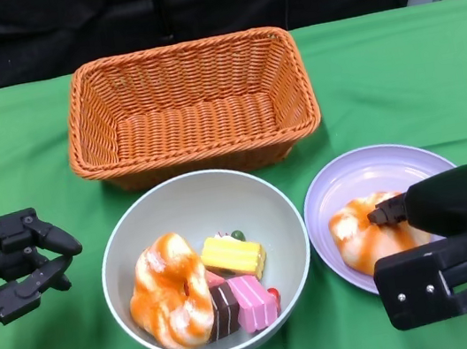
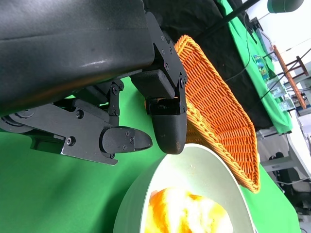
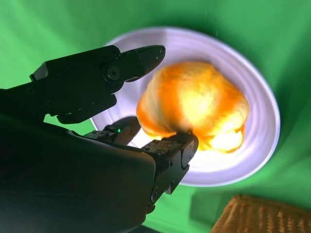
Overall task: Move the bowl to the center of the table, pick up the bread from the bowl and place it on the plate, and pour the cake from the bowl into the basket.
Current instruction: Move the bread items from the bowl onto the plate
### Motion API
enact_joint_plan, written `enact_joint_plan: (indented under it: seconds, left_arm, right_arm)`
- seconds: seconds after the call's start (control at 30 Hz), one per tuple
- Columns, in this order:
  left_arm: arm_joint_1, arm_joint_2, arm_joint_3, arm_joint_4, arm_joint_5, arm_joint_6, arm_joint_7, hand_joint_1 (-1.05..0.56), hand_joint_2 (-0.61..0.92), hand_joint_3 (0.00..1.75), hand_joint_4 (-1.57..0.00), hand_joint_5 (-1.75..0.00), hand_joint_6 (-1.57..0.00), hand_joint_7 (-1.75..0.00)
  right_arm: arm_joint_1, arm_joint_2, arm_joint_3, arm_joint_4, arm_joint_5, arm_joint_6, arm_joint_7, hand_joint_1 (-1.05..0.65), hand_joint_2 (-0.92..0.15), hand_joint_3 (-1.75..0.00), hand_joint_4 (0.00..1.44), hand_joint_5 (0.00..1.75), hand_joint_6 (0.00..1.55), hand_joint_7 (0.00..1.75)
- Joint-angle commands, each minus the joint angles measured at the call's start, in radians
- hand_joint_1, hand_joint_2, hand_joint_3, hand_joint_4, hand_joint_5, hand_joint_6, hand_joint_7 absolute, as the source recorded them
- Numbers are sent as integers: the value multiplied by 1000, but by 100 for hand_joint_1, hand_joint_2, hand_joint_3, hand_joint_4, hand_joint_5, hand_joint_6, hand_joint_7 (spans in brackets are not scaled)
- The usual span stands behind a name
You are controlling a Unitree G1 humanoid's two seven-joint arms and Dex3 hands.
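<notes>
A: Two breads are in view. One bread roll (image 1: pixel 362 234) lies on the plate (image 1: pixel 368 172), the right hand (image 1: pixel 447 242) at it. In the right wrist view its fingers (image 3: pixel 141 56) bracket the roll, one above and one at the underside; they are opening and have just let go.

B: And the second?

A: A twisted glazed bread (image 1: pixel 170 291) sits in the bowl (image 1: pixel 186 202) on the robot's left side, with the cake pieces (image 1: pixel 236 281) touching it: yellow, pink and brown slices. The bowl stands just in front of the basket (image 1: pixel 190 106), near the middle of the table (image 1: pixel 18 175), so that step reads as done.

B: Left hand?

A: The left hand (image 1: pixel 14 265) hovers just beside the bowl's rim, fingers apart, holding nothing. Judgement: it waits there to steady or tip the bowl toward the basket, which stands close behind for a short pour.

B: Why plate on the right?

A: Likely so the right hand reaches it without crossing the bowl.

B: Any writing?

A: None legible on bowl, plate, basket or hands.
</notes>
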Motion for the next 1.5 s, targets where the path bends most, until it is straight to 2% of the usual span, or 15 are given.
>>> enact_joint_plan:
  seconds: [0.03,0.17,0.37,0.53,0.63,0.73,0.83,1.0,1.27,1.5]
  left_arm:
    - [1,19,-2,0,10,-15,5,-9,92,34,-75,-131,-79,-107]
    - [3,21,-7,-3,19,-13,12,-10,92,34,-75,-132,-79,-107]
    - [4,22,-11,-2,29,-18,25,-9,92,34,-75,-130,-78,-107]
    - [4,20,-11,-1,26,-23,24,-8,92,35,-77,-130,-79,-106]
    - [5,20,-11,-5,25,-16,21,-9,92,35,-78,-130,-80,-106]
    - [5,18,-13,-5,26,-17,20,-8,92,35,-78,-130,-80,-106]
    - [3,16,-14,-1,28,-24,21,-8,92,35,-78,-129,-79,-106]
    - [0,11,-16,0,33,-23,28,-9,92,35,-78,-129,-80,-107]
    - [3,4,-16,-8,33,-21,34,-9,92,35,-78,-130,-79,-107]
    - [11,4,-17,-25,39,-17,52,-11,92,34,-78,-131,-79,-109]
  right_arm:
    - [12,-34,-16,-93,0,30,68,-56,-88,0,39,6,26,0]
    - [38,-40,-65,-195,38,44,77,-63,-88,0,41,5,27,1]
    - [109,8,-144,-292,61,55,-64,-61,-87,0,48,6,34,3]
    - [137,14,-170,-371,61,79,-74,-58,-90,-1,50,5,35,2]
    - [169,35,-194,-428,96,70,-96,-56,-89,0,54,6,39,3]
    - [206,68,-210,-456,174,3,-161,-52,-87,0,64,9,44,4]
    - [223,86,-206,-433,258,-129,-238,-49,-85,0,67,9,48,4]
    - [199,126,-167,-363,324,-251,-291,-57,-88,-1,74,9,53,4]
    - [125,193,-107,-231,366,-367,-327,-59,-89,0,75,6,55,2]
    - [54,247,-46,-112,348,-386,-337,-59,-87,0,87,10,56,1]
